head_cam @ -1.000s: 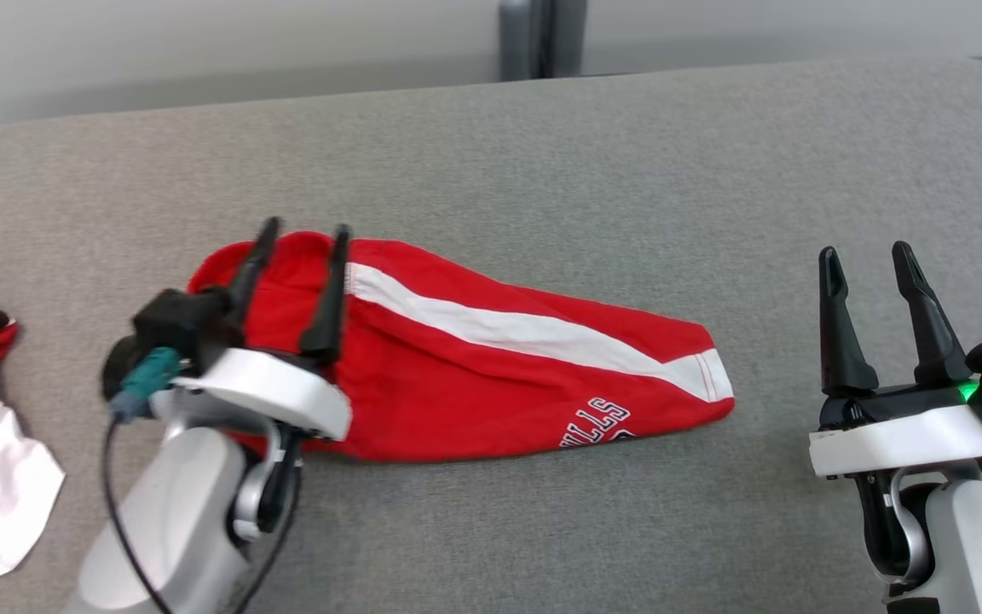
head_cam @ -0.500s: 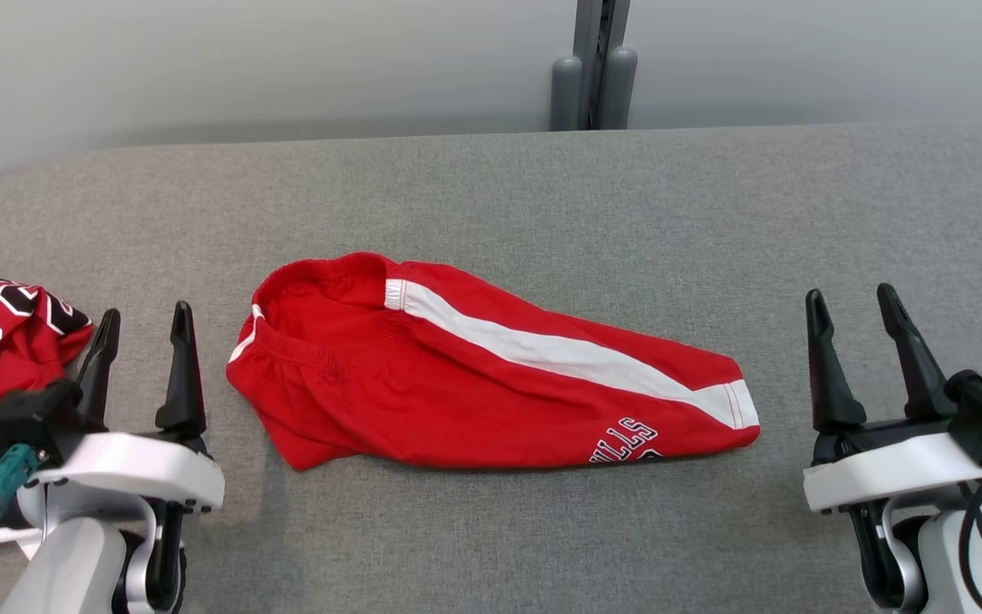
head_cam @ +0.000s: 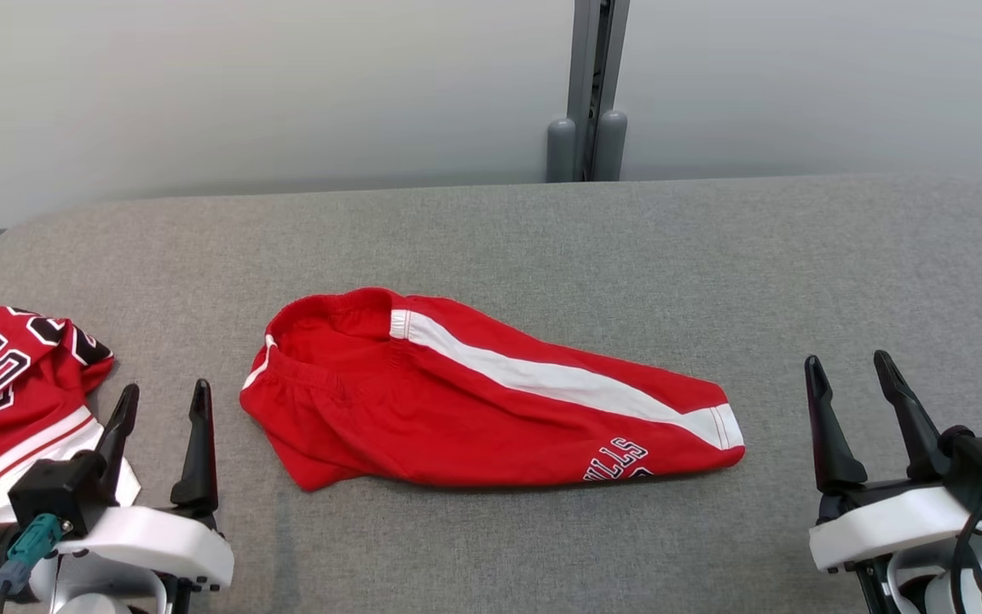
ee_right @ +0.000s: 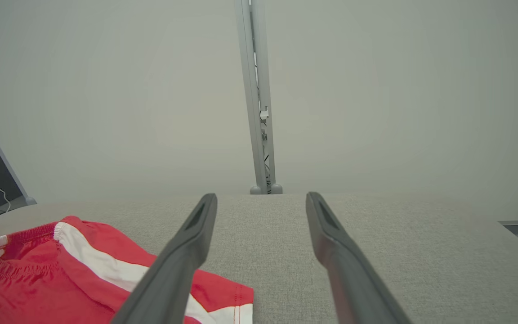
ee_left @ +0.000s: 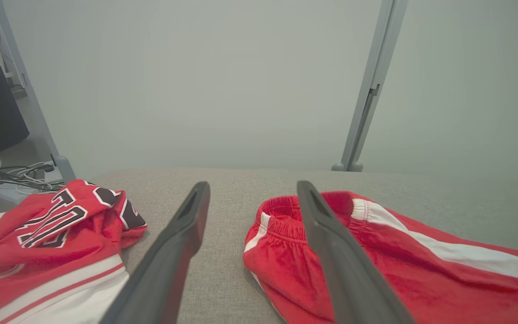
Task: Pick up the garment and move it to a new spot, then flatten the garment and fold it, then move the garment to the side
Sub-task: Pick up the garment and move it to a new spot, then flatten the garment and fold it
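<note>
The red shorts lie folded lengthwise near the middle of the grey table. Their elastic waistband gapes toward the table's left end, a white side stripe runs to the hem, and dark lettering shows near the front edge.

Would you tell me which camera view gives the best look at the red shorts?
The head view: the red shorts lie whole in it, waistband to hem. The left wrist view shows mainly the waistband end; the right wrist view cuts them off at its lower left corner.
</note>
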